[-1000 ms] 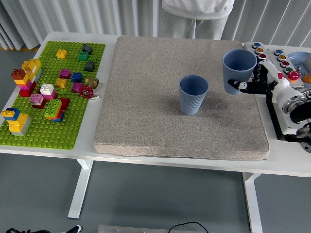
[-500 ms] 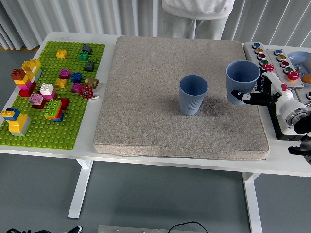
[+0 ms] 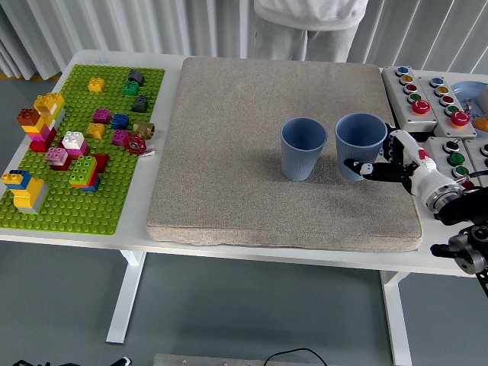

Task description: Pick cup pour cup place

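Table (image 3: 99, 238): a white table lay across the view, its near edge toward 6 o'clock.
Mat (image 3: 252, 198): a large grey mat covered the middle of the table, running from 12 o'clock down to the near edge.
Baseplate (image 3: 69, 217): a green studded baseplate lay at 9 o'clock of the mat, with small coloured bricks scattered and stacked on it.
Person (image 3: 309, 19): a person in a pale top stood at the far side, at 12 o'clock; no hands showed.
Button boxes (image 3: 427, 95): grey boxes with coloured push buttons sat off the mat's edge at 3 o'clock.
Right arm (image 3: 457, 206): it came in from the right edge, between 3 and 4 o'clock, reaching onto the mat.
Right hand (image 3: 393, 164): its fingers were wrapped around the held cup's side, thumb at the near face, gripping it.
Held cup (image 3: 360, 141): a blue ribbed cup, upright, near the mat's right edge, at 3 o'clock of the free cup and just beside it; whether its base touched the mat could not be told.
Free cup (image 3: 303, 149): a matching blue ribbed cup stood upright on the mat, right of centre, untouched by any hand.
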